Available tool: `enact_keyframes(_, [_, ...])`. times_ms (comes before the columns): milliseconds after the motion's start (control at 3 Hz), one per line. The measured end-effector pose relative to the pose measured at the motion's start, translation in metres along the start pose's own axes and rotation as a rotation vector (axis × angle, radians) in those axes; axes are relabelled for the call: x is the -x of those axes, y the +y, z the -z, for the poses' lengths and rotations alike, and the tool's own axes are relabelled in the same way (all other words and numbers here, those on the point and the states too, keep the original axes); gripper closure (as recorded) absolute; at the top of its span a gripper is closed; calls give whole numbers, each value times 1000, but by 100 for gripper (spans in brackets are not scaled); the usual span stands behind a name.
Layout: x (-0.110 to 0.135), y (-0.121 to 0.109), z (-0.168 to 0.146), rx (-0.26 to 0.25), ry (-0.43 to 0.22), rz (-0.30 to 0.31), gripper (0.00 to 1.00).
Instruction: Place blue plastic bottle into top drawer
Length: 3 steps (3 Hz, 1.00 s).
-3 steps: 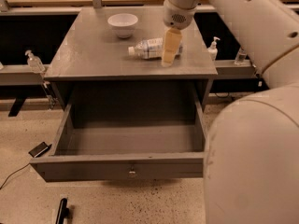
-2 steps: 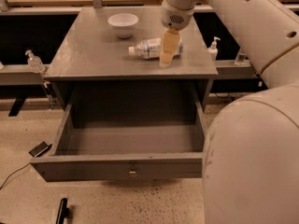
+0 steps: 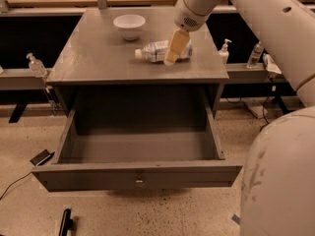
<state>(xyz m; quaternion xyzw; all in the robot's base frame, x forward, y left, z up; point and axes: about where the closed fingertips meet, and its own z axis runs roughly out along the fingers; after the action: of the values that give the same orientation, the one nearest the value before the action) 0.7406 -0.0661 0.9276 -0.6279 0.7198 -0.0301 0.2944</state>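
The blue plastic bottle [image 3: 153,51] lies on its side on the grey table top [image 3: 98,53], white cap pointing left. My gripper [image 3: 171,58] hangs down from the arm at the upper right and sits over the bottle's right half, in front of it. The top drawer [image 3: 138,173] is pulled wide open below the table, its inside bare, with the small round knob [image 3: 140,181] centred on its front.
A white bowl [image 3: 129,26] stands on the table behind the bottle. Small pump bottles stand on the side ledges at left [image 3: 36,65] and right [image 3: 225,50], beside a small upright water bottle [image 3: 255,54]. A phone [image 3: 42,157] and cable lie on the floor at left.
My gripper has shifted slightly left over the bottle. The bottle, bowl and drawer have not moved.
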Motion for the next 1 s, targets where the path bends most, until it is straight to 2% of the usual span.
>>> enact_keyframes(333, [-12,-19,-26,-29,-105,-78,0])
enact_keyframes(667, [-21,-39,-67,3,-217,-135,0])
enact_keyframes(1000, [-24,-47,-96,32,-256,-149,2])
